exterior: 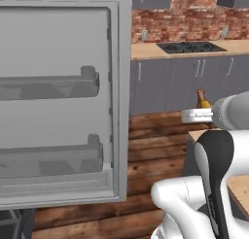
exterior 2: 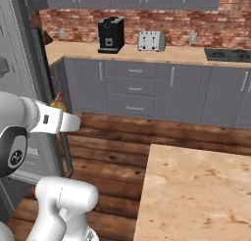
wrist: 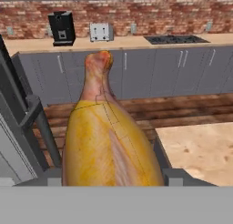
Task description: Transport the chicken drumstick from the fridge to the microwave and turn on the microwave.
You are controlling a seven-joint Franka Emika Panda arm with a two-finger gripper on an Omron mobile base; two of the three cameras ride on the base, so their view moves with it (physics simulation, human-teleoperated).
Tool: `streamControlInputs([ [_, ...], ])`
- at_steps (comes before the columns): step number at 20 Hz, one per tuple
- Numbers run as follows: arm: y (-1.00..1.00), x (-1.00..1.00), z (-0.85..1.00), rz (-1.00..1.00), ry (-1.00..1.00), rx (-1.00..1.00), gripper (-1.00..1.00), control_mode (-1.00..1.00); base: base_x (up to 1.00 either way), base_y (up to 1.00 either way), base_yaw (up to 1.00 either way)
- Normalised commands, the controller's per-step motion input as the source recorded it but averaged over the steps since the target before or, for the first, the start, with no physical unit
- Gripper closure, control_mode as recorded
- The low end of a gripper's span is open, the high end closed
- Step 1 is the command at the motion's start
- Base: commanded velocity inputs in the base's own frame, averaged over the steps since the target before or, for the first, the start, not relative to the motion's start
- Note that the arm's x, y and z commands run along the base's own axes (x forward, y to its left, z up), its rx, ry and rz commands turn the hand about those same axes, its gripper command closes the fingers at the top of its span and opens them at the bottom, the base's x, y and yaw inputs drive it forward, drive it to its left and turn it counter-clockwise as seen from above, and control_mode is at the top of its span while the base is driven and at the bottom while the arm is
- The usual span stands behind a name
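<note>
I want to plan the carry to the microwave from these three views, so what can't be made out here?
- Microwave: I cannot find it anywhere, so no route can be judged.
- Hand: in the hand view, the chicken drumstick covers the fingertips' contact.
- Drumstick: in the left base view, just its tip shows above the white arm.
- Fridge door: cut off by the left edge in the left base view; the fridge interior is hidden.

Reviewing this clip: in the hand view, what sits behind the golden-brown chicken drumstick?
Behind the golden-brown chicken drumstick, held between the dark fingers, stand grey base cabinets, a black coffee machine and a silver toaster. The cabinet fronts and floor directly behind it are covered.
</note>
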Motion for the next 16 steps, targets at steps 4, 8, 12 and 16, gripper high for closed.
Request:
streamControlInputs([
  [4, 0.00, 0.00, 0.00, 0.00, 0.00, 0.00, 1.00, 1.00, 0.57, -0.24, 0.00],
  [8, 0.00, 0.00, 0.00, 0.00, 0.00, 0.00, 1.00, 1.00, 0.56, -0.26, 0.00],
  [12, 0.00, 0.00, 0.00, 0.00, 0.00, 0.00, 1.00, 1.00, 0.56, -0.20, 0.00],
  [16, 0.00, 0.00, 0.00, 0.00, 0.00, 0.00, 1.00, 1.00, 0.54, -0.21, 0.00],
])
